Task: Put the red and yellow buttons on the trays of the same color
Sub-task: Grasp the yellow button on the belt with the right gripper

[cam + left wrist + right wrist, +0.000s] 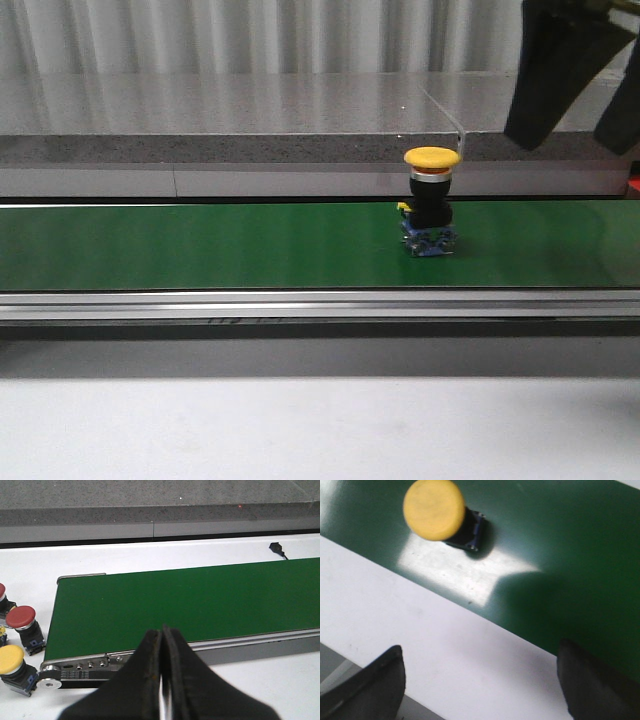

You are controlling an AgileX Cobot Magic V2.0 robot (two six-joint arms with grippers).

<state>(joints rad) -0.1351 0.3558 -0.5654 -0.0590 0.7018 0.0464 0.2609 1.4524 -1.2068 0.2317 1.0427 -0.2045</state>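
Observation:
A yellow button [431, 199] with a black body and blue base stands upright on the green belt [200, 245]; the right wrist view looks down on its cap [434, 509]. My right gripper [575, 105] hangs open above and to the right of it, with nothing between the fingers [375, 682]. My left gripper [162, 635] is shut and empty near the belt's left end. Beside that end, on the white table, stand a red button [22, 622], a yellow button [12, 666] and part of another red one [2, 597]. Part of a red tray is in view behind the belt, at the right edge of the front view.
The belt's metal rail [320, 303] runs along its near side. A grey stone ledge [250, 110] lies behind the belt. A small black plug [276, 548] rests on the white table beyond the belt.

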